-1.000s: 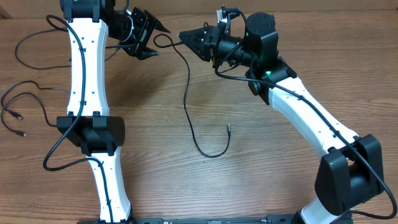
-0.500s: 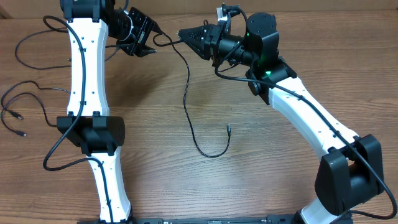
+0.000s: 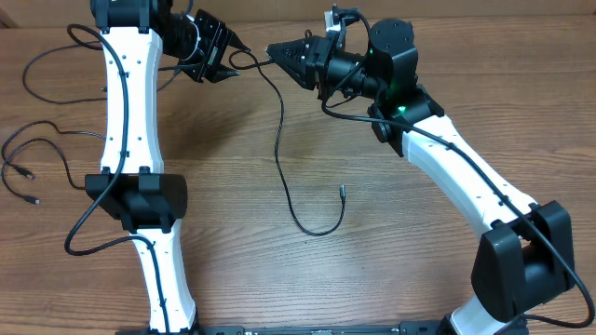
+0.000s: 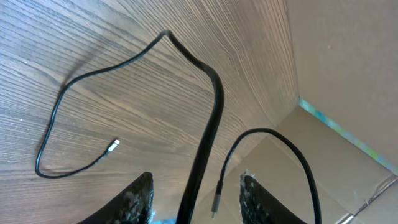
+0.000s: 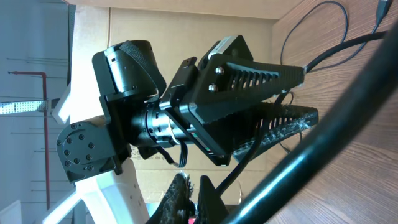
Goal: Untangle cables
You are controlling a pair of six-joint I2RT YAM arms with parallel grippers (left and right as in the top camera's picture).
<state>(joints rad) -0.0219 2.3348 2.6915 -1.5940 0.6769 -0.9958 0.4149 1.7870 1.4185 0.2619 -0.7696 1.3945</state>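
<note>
Since a second ago, the left tool (image 3: 234, 62) had narrowed its jaws and edged closer to the right tool (image 3: 272, 52). Over the wooden counter (image 3: 233, 270), both tools met near the far edge. From the left wrist I saw that tool's fingers (image 4: 138, 198) partly apart, with the long cable (image 3: 279, 149) running between them and touching neither, as far as I could tell. The right tool was closed tight. The cable seemed pinched at its tip, though its own camera gave only a blurred black band. Lower down, the cable curved across the counter to a silvery plug (image 3: 342, 191). Other cables (image 3: 42, 149) lay loose at the left edge, partly hidden behind the left arm (image 3: 126, 102). A second plug (image 4: 216, 202) hung beside the fingers, its cord cut off by the frame.
</note>
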